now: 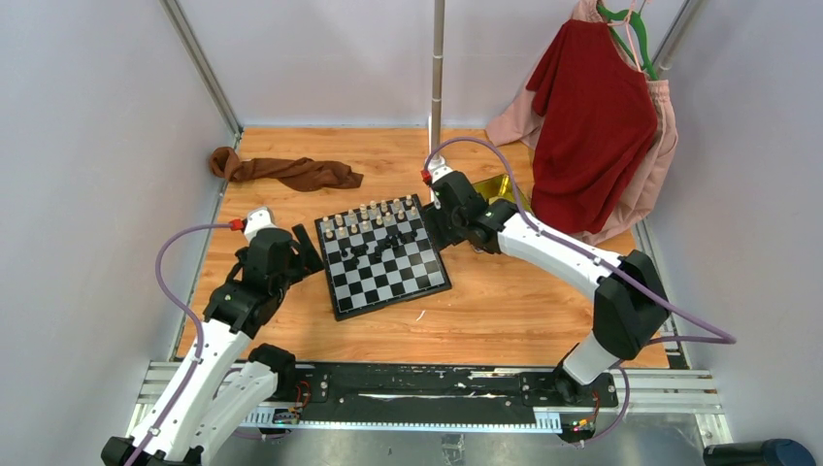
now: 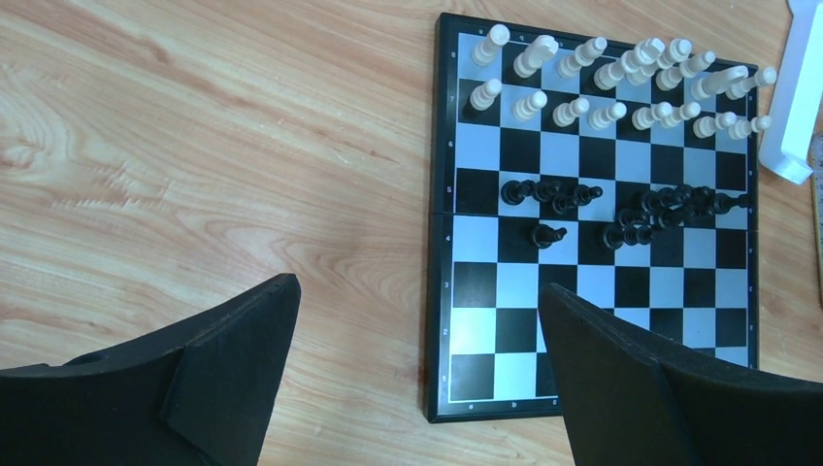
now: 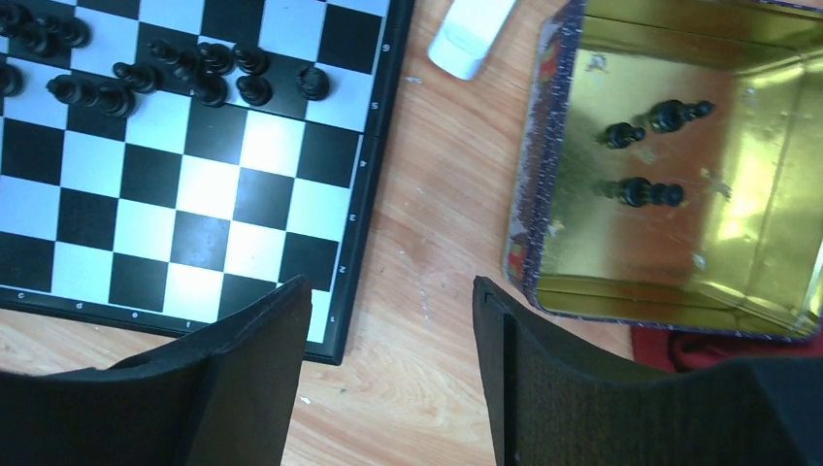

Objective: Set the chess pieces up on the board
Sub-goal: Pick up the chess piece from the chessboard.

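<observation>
The checkered board (image 1: 386, 282) lies mid-table and shows in the left wrist view (image 2: 514, 330) and the right wrist view (image 3: 146, 252). Cream pieces (image 2: 621, 83) stand in two rows along its far edge. Several black pieces (image 2: 631, 209) cluster untidily in the middle rows (image 3: 146, 78). Three black pieces (image 3: 650, 146) lie in the gold tin (image 3: 767, 194). My left gripper (image 2: 417, 291) is open and empty over bare wood just left of the board. My right gripper (image 3: 388, 291) is open and empty above bare wood between board and tin.
A brown cloth (image 1: 291, 171) lies at the far left. Red and pink garments (image 1: 592, 116) hang at the far right. A white pole base (image 2: 801, 97) stands behind the board. The gold tin (image 1: 505, 186) sits right of the board.
</observation>
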Available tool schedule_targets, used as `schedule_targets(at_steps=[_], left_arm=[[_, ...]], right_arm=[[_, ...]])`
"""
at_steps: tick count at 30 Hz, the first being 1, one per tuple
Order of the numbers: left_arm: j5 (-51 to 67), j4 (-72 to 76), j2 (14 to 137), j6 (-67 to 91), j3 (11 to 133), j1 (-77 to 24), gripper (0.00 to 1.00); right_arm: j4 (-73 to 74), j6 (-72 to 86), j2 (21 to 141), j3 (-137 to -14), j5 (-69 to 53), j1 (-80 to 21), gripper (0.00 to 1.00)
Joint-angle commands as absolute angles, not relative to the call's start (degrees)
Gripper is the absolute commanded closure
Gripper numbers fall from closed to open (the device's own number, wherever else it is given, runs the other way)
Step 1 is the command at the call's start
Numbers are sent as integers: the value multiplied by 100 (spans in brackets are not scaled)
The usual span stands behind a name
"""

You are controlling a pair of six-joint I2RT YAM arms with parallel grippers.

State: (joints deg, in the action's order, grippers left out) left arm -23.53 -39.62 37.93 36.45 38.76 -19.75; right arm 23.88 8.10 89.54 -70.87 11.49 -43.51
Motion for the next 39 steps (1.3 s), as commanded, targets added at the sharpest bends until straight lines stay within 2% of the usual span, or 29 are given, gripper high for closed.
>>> schedule_targets(at_steps=[1, 7, 17, 22, 29, 39], left_arm=[[-2373, -4074, 3679, 3640, 3899, -2021, 0], [-2349, -4087, 3702, 3646, 3873, -2021, 0], [-2338, -4116, 3494, 3708, 3759, -2021, 0], [-2316, -4156, 3341, 3715, 3715, -2021, 0], [-2246, -4156, 3203, 3721, 3703, -2021, 0], [-2241, -4145, 3103, 3720, 3667, -2021, 0]], right_arm=[[2185, 895, 9130, -7207, 512, -4433, 32], [1970, 893, 9541, -7387, 94, -4437, 24], [1819, 821, 10240, -7805, -164, -4433, 26], [1806, 752, 10574, -8123, -70, -4429, 31], [1835, 747, 10913, -8434, -3, -4348, 46], [1854, 781, 11216, -8628, -7, -4198, 53]])
